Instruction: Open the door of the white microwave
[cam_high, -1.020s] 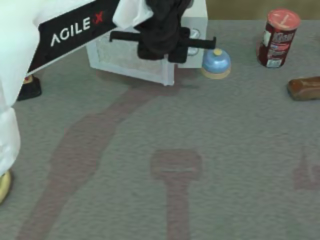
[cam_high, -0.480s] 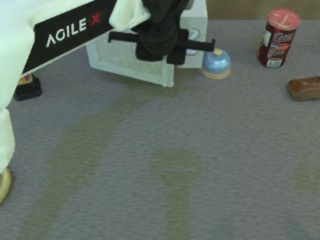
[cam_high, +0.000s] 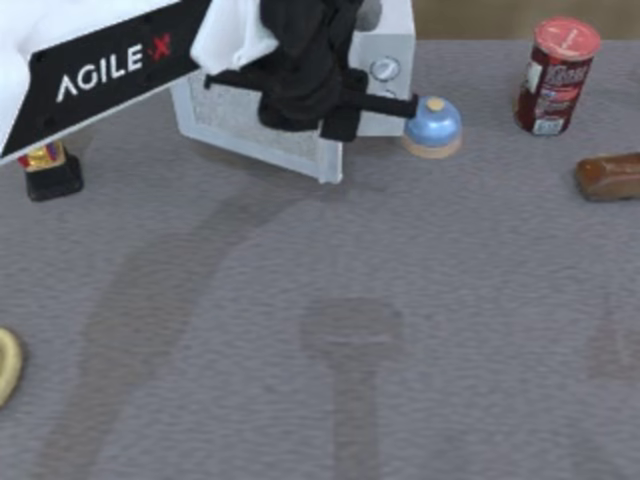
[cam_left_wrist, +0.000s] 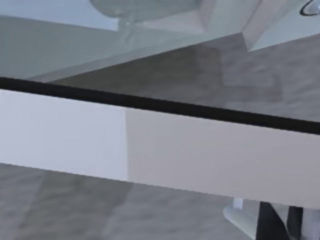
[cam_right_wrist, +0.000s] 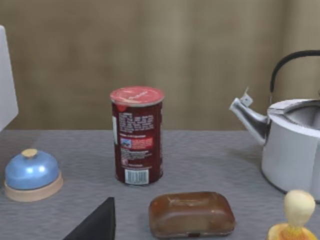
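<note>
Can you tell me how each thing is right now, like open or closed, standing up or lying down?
door: swung partly open, free edge away from the body.
white microwave: upright at the table's far edge.
left gripper: at the door; fingers hidden.
blue bell: upright beside the microwave.
red can: standing, lid on.
brown bar: lying flat.
kettle: upright, no lid showing.

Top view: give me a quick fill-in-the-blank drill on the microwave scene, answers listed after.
1. The left gripper hangs over the white microwave, whose door is swung ____.
2. The bell beside the microwave has a ____ dome.
3. The can has a ____ lid.

Answers: ajar; blue; red
</note>
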